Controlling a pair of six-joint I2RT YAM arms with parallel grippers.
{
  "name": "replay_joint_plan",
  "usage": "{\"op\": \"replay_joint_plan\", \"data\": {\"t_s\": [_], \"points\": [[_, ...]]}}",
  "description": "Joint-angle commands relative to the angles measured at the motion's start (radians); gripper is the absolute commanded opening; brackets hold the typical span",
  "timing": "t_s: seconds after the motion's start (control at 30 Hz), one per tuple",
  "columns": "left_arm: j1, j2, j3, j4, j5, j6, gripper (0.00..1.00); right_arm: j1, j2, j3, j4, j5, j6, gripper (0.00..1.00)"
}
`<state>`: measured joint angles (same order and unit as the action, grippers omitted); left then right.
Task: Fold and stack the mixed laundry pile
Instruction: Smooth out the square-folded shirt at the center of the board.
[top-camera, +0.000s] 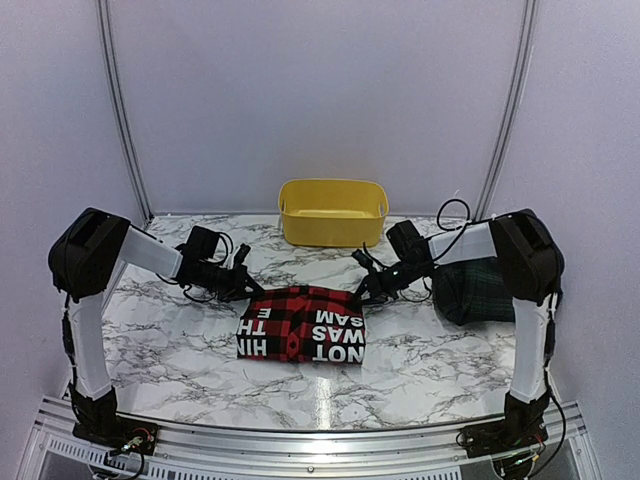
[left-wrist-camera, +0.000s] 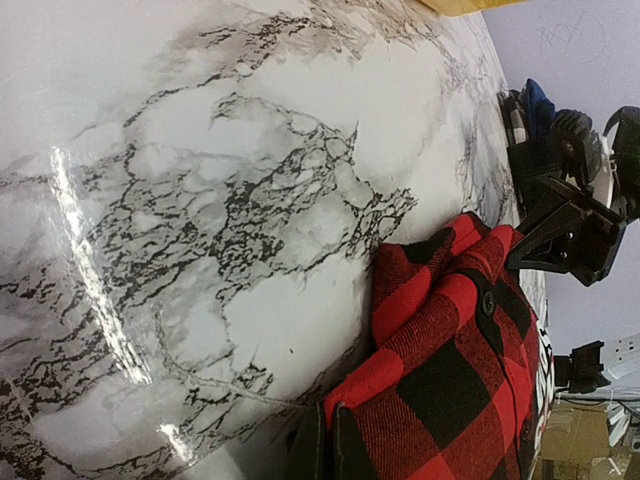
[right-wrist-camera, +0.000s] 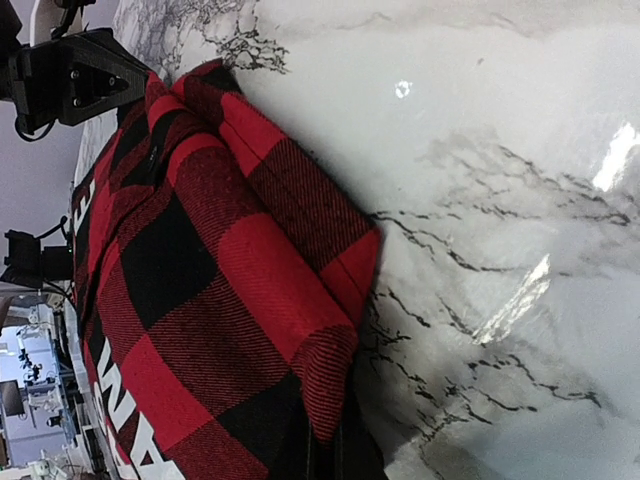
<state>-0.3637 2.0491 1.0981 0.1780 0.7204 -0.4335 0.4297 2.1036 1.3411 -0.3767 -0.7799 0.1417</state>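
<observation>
On the marble table, left end effector and right end effector clamp the checked garment reading "NOT WAS SAM".

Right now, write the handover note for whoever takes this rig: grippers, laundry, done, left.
Left gripper: shut on the red-and-black checked garment, far left corner.
Right gripper: shut on its far right corner.
Checked garment lies flat in the middle; dark tartan garment is bunched off to the right.
Done: both corners gripped, nothing stacked.
Left: fold the checked one, fold the tartan, stack them.
</observation>
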Motion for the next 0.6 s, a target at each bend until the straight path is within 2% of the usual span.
{"op": "replay_joint_plan", "data": {"t_s": [0.0, 0.1, 0.13, 0.17, 0.23, 0.27, 0.4, 0.53, 0.57], "points": [[0.022, 0.032, 0.017, -0.028, -0.106, 0.019, 0.00, -0.039, 0.021, 0.017, 0.014, 0.071, -0.001, 0.00], [0.023, 0.044, 0.035, -0.063, -0.118, 0.029, 0.01, -0.047, 0.022, 0.037, -0.002, 0.086, -0.008, 0.00], [0.022, 0.032, 0.039, -0.074, -0.126, 0.031, 0.14, -0.049, 0.015, 0.045, -0.018, 0.100, -0.014, 0.05], [0.023, 0.012, 0.043, -0.086, -0.137, 0.037, 0.30, -0.052, 0.000, 0.060, -0.052, 0.114, -0.023, 0.21], [0.022, -0.065, 0.043, -0.105, -0.176, 0.055, 0.80, -0.055, -0.061, 0.093, -0.096, 0.164, -0.034, 0.44], [0.022, -0.113, 0.045, -0.121, -0.201, 0.065, 0.97, -0.054, -0.105, 0.108, -0.104, 0.190, -0.036, 0.53], [0.022, -0.312, 0.091, -0.244, -0.314, 0.131, 0.99, -0.071, -0.252, 0.203, -0.144, 0.263, -0.050, 0.78], [0.021, -0.479, 0.165, -0.346, -0.425, 0.210, 0.99, -0.096, -0.370, 0.270, -0.132, 0.251, -0.048, 0.98], [0.022, -0.521, 0.168, -0.347, -0.454, 0.200, 0.99, -0.106, -0.404, 0.249, -0.082, 0.262, -0.004, 0.99]]}}
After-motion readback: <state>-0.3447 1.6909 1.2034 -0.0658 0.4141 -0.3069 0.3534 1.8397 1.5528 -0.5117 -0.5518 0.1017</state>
